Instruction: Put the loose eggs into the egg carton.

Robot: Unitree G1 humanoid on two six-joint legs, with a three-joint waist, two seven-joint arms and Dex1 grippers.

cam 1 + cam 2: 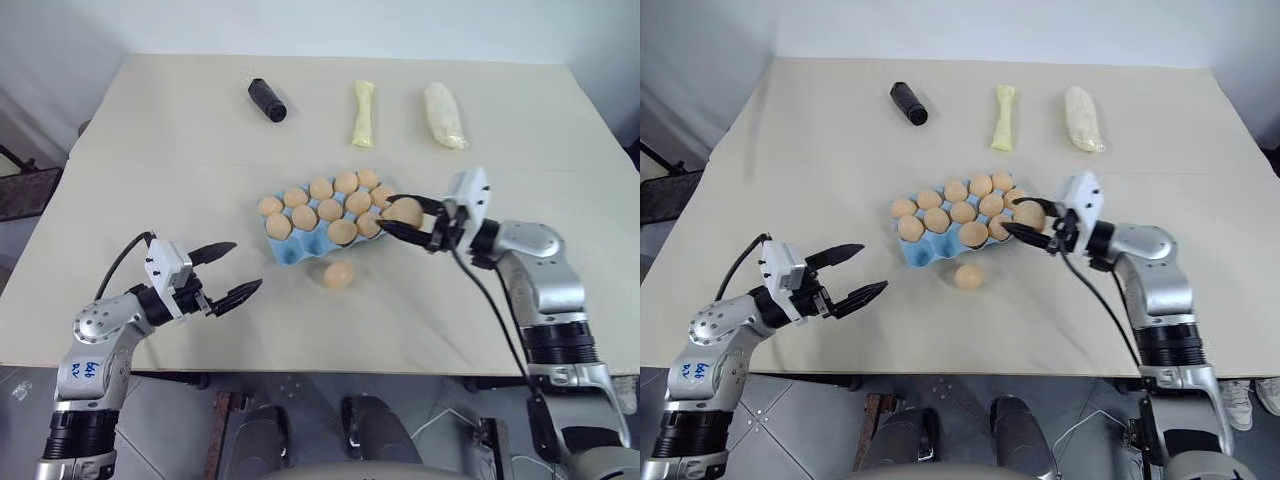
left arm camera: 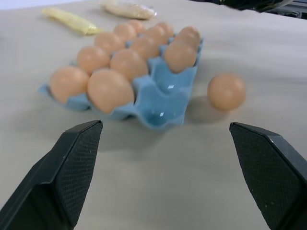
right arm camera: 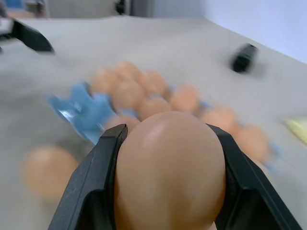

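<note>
You have the egg carton (image 1: pixel 322 222) mid-table. One loose egg (image 1: pixel 339 275) lies just before it; the black cylinder (image 1: pixel 267 100) lies well behind

beige table (image 1: pixel 180 150) against pale wall (image 1: pixel 300 25) (grey tiled floor (image 1: pixel 790 420) below).

Matt beige counter (image 1: pixel 180 150), smooth and flat all over. The egg carton (image 2: pixel 165 96) looks like moulded blue plastic, with small glossy glints in its pockets. Eggs are smooth with a soft satin shell, like the loose egg (image 1: pixel 339 274) at 6 o'clock of the carton and the egg (image 3: pixel 170 167) between the right hand's (image 1: pixel 404 213) fingers. Left hand's (image 1: pixel 226 270) fingers (image 2: pixel 72 167) are matt black plastic with finely dimpled pads. Forearm casing (image 1: pixel 535 265) is brushed silver metal. Yellow roll (image 1: pixel 363 113) sits in crinkly wrap.
</note>
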